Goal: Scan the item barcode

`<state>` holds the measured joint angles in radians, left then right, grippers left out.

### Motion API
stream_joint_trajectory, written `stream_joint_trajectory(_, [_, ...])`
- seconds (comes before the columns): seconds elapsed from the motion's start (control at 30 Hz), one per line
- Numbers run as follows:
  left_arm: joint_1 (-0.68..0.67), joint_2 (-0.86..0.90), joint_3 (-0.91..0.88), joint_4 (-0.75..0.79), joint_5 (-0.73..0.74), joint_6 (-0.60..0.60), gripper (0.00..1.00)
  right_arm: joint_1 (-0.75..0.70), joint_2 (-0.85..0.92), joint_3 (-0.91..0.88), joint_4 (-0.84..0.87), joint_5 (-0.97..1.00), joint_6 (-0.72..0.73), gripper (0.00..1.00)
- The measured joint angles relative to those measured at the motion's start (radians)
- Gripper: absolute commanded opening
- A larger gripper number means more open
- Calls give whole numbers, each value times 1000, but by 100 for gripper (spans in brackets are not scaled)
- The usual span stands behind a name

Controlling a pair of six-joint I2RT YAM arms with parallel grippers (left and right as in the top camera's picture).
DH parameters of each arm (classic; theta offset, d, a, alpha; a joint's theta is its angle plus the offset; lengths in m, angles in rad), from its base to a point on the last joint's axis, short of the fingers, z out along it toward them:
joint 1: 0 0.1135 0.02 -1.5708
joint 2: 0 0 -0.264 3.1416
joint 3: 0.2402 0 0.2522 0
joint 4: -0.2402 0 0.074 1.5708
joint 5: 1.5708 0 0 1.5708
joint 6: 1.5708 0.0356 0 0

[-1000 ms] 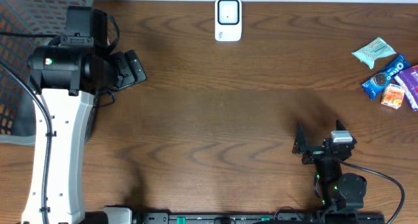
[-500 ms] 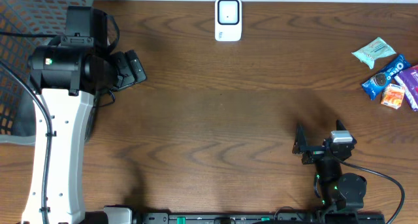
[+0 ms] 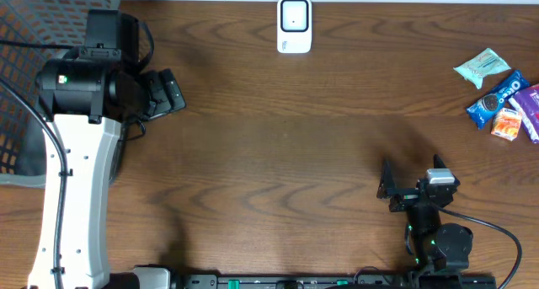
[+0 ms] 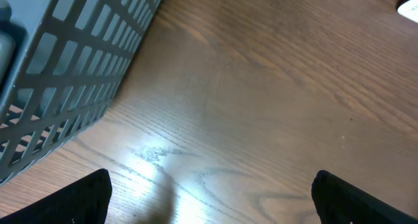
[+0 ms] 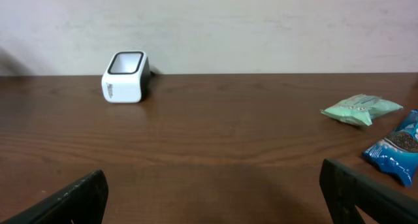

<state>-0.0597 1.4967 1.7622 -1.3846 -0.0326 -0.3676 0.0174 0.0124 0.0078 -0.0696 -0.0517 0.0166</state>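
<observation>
The white barcode scanner (image 3: 294, 24) stands at the table's far edge, also in the right wrist view (image 5: 124, 76). The items lie in a cluster at the far right: a mint-green packet (image 3: 482, 67), a blue cookie packet (image 3: 497, 98), a small orange box (image 3: 505, 123) and a purple packet (image 3: 530, 110). My left gripper (image 3: 171, 91) hovers open beside the basket, nothing between its fingers (image 4: 85, 198). My right gripper (image 3: 411, 181) rests open near the front edge, empty, facing the scanner, with the green packet (image 5: 360, 108) and blue packet (image 5: 398, 147) ahead to its right.
A grey mesh basket (image 3: 34, 87) fills the far left corner, its wall close on the left in the left wrist view (image 4: 65, 74). Bare brown wood lies between the scanner, the items and both grippers.
The left gripper has drawn back slightly to the left, toward the basket. The right arm and the items have not moved.
</observation>
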Motion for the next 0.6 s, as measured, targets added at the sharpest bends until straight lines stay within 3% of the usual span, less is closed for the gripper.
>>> stream_joint_trajectory(0.27, [0,-142,-127,-10,0,7,98,0,0,0,0,0,0,99])
stream_joint_trajectory(0.43, [0,-322,-343,153,1,47,98,0,0,0,0,0,0,99])
stream_joint_trajectory(0.6, [0,-538,-645,442,31,105,98,0,-1,0,0,0,0,99])
